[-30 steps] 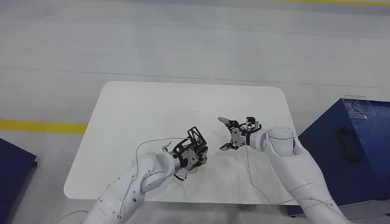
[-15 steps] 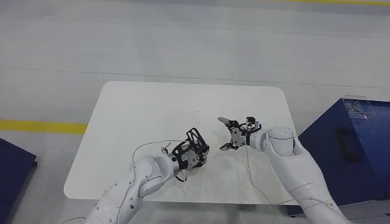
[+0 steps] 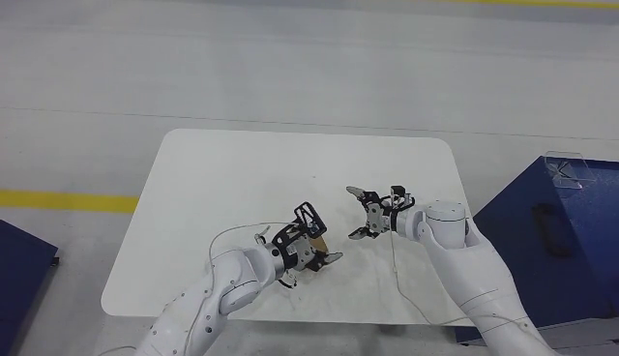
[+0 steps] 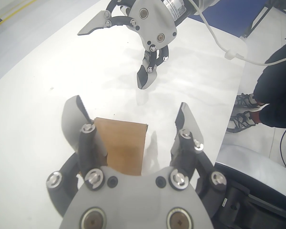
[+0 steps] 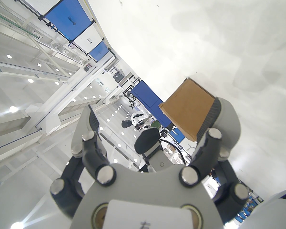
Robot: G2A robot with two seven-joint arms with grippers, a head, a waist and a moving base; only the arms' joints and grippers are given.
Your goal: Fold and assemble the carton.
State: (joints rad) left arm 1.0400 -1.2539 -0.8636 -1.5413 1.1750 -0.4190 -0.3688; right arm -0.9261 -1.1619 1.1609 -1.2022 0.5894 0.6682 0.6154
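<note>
- While looking down on the white tabletop (image 3: 242, 177), finds both arms over its near half; places the left claw (image 3: 311, 238) close to the near edge and the right claw (image 3: 355, 212) just beside it, a little farther in and toward the right side.
- From the left wrist, shows the left claw spread wide, fingers well apart; clamped on nothing.
- Locates the carton (image 4: 124, 144), a flat brown cardboard piece, inside that gap; sets it against the inner face of one finger (image 4: 74, 110) and clear of the other.
- Cannot tell whether resting on the tabletop or lifted slightly off it; has a finger's narrow shadow beside the free edge.
- Stays short of the left claw's fingertips in the top view; touches nothing of the right arm.
- Shows the right claw likewise wide apart and holding nothing; points one fingertip (image 4: 144, 80) down near the tabletop, the other out level above it.
- From the right wrist, catches the carton beyond one finger, thin edge visible.
- Trails a white cable (image 4: 228, 53) along the right arm.
- Beside the tabletop on the right, has a dark blue box (image 3: 556, 240); crosses the pale floor with a yellow line (image 3: 68, 201) on the left.
</note>
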